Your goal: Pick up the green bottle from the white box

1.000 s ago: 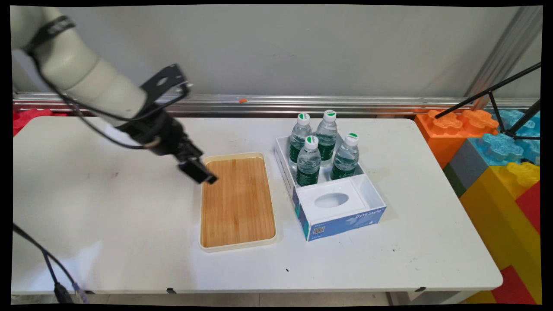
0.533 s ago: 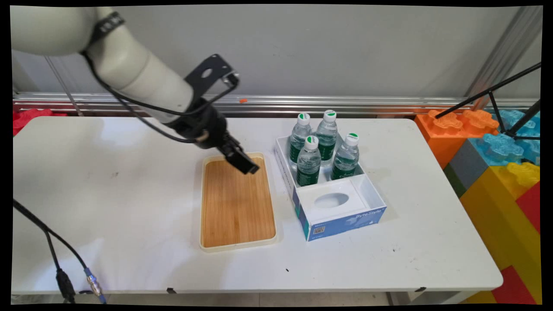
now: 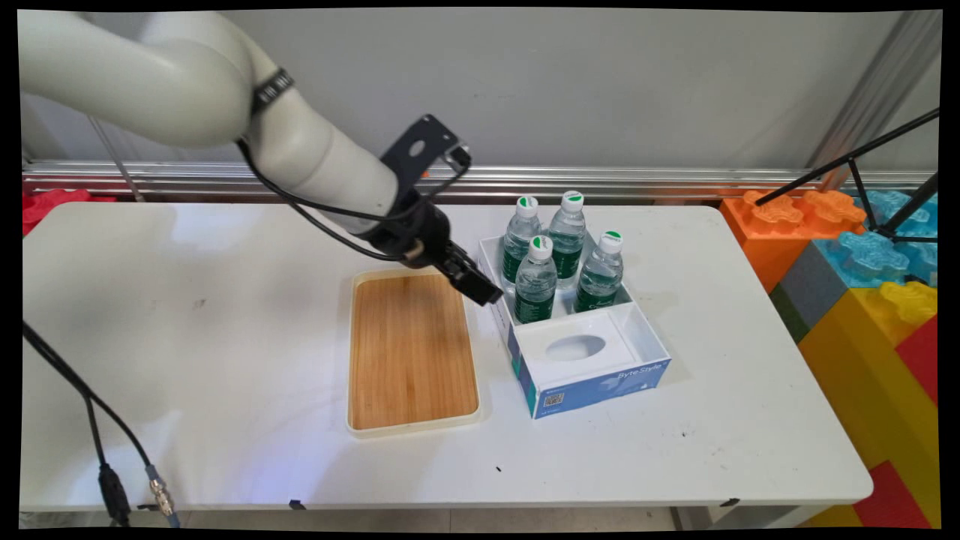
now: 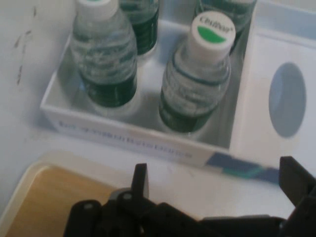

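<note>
Tool [image 3: 491, 296] of the white arm, black and two-fingered, hangs low between the bamboo-floored cream tray [image 3: 412, 352] and the white-and-blue cardboard box [image 3: 592, 379], just over the box's left wall. Its fingers [image 4: 140, 180] stand spread apart with nothing between them, as the hand view shows, where one rises at lower centre and the other at the right edge. The box sits just to the right of the tray on the white table [image 3: 187, 360], the two close but apart. Four clear plastic water bottles with green labels and white caps stand upright in the box's far compartment: the near-left bottle [image 3: 536, 281] is closest to the tool, with the far-left bottle [image 3: 520, 238], the far-middle bottle [image 3: 567, 236] and the right bottle [image 3: 600, 274] around it. The box's near compartment holds a white insert with an oval opening [image 3: 576, 347]. Large coloured toy-brick blocks [image 3: 862, 262] are stacked past the table's right end.
</note>
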`<action>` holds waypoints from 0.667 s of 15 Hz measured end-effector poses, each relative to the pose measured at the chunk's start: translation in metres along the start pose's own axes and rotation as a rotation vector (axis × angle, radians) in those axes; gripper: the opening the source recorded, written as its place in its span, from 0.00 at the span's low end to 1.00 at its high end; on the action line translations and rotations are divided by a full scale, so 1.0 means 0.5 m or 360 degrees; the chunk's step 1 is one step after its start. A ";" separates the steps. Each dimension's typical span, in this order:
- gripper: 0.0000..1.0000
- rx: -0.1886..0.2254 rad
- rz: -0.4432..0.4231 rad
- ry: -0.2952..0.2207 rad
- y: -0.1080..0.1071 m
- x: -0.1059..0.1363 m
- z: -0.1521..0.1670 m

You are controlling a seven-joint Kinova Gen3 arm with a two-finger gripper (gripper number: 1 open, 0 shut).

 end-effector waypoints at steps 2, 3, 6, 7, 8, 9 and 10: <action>1.00 -0.0008 0.0007 0.0026 -0.002 0.003 0.026; 1.00 -0.0012 0.0012 0.0040 -0.004 0.006 0.041; 1.00 -0.0019 0.0020 0.0069 -0.006 0.010 0.072; 1.00 -0.0023 0.0023 0.0081 -0.007 0.012 0.084; 1.00 -0.0027 0.0027 0.0093 -0.007 0.015 0.096; 1.00 -0.0029 0.0031 0.0104 -0.007 0.016 0.107; 1.00 -0.0034 0.0033 0.0111 -0.007 0.017 0.116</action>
